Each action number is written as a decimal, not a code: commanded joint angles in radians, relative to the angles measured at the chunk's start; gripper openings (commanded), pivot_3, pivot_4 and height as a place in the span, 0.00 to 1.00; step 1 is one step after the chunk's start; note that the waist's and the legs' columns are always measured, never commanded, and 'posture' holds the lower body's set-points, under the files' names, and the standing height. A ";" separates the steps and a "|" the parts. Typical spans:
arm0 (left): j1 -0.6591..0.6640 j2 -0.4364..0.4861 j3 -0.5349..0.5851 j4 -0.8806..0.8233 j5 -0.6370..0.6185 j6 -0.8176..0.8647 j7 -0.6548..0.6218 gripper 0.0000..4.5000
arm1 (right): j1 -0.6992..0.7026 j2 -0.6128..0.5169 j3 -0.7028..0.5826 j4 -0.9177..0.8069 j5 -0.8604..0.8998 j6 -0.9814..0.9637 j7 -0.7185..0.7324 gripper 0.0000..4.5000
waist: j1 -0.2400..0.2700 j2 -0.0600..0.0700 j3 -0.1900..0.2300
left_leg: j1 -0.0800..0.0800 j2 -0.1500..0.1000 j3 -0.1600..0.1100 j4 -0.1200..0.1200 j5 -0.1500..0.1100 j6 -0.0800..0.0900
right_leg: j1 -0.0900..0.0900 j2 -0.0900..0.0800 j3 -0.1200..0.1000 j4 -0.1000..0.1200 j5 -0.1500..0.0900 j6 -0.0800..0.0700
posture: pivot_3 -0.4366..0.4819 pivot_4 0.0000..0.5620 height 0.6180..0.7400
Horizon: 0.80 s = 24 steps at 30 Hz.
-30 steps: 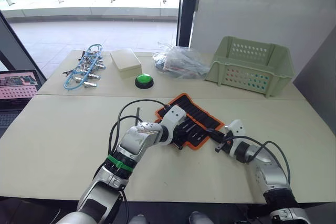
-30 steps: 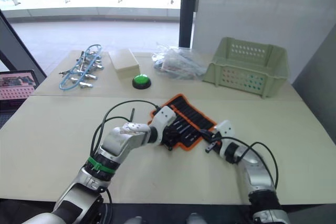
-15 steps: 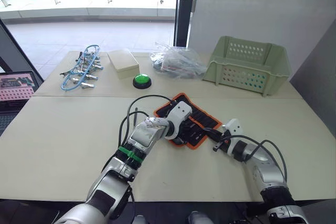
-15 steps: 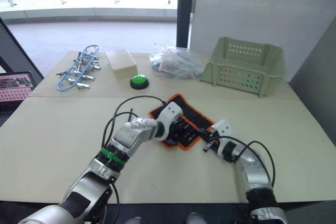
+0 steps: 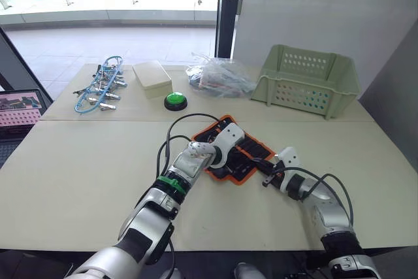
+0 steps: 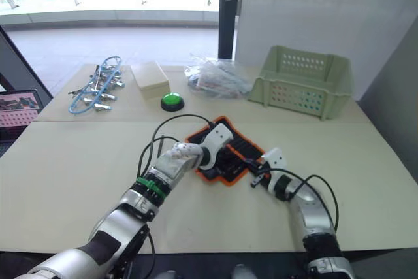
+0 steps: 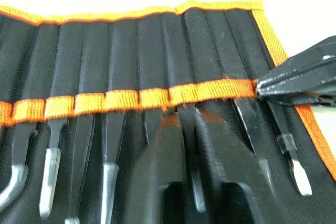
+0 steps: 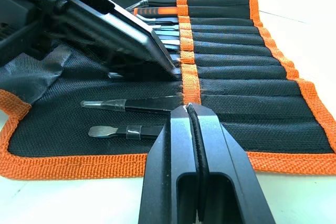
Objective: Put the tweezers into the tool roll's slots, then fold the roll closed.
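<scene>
tool roll [image 5: 243, 155]: lies open and flat on the worktop [image 5: 78, 168], near the middle, set at an angle; black fabric, orange edging all round, orange band across the row of slots.
slots [image 8: 231, 61]: narrow stitched pockets side by side under the orange band; most have a tool shaft tucked in.
tweezers [image 8: 131, 105]: slim dark shafts lying in the roll with one end under the band, the other ends out on the open flap; tips of several also visible in the left wrist view [image 7: 51, 192].
left end effector [image 7: 194, 124]: over the roll's middle, fingers close together with a thin gap, tips at the orange band on a tweezer shaft; cannot tell if it really grips it.
right end effector [image 8: 187, 109]: fingers pressed together, nothing seen between them, tips touching the orange band at the roll's edge nearest the right arm; also visible in the left wrist view [image 7: 294, 80].
green basket [image 5: 307, 83]: far right of worktop, well apart from the roll, upright.
green button [image 5: 175, 100]: beyond the roll, between beige box and plastic bag.
beige box [image 5: 152, 78]: just behind the button.
plastic bag [image 5: 219, 76]: crumpled, clear, next to the basket.
clips with blue cables [image 5: 101, 89]: far left of worktop, in a heap.
</scene>
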 commanded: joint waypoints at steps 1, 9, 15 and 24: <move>0.078 0.090 0.050 -0.255 -0.030 0.140 -0.019 0.48 | 0.002 0.007 0.006 0.083 -0.012 0.031 -0.001 0.00 | -0.007 0.000 0.000 | 0.000 0.000 0.000 0.000 0.000 0.000 | 0.000 0.000 0.000 0.001 0.000 0.000 | 0.48 0.27 1.00; 0.273 0.154 0.317 -0.667 -0.163 0.261 0.059 0.99 | -0.050 -0.002 0.013 0.160 -0.025 0.009 0.038 0.00 | -0.006 0.000 0.000 | 0.000 0.000 0.000 0.001 0.000 0.000 | 0.000 0.000 0.000 0.002 0.000 0.000 | 0.48 0.27 1.00; 0.606 0.184 0.518 -0.906 -0.205 0.097 0.095 0.99 | -0.081 -0.008 0.015 0.207 -0.026 -0.006 0.073 0.00 | -0.004 0.000 0.000 | 0.002 0.003 0.002 0.000 0.000 0.000 | 0.000 0.000 0.001 0.001 0.001 -0.002 | 0.48 0.27 1.00; 1.129 0.118 0.739 -1.027 -0.173 -0.281 0.172 0.99 | -0.139 -0.009 -0.007 0.271 -0.001 0.020 0.115 0.00 | 0.003 0.000 0.001 | 0.002 0.003 0.003 0.000 0.000 -0.001 | 0.001 0.000 0.001 -0.003 0.003 -0.004 | 0.48 0.27 1.00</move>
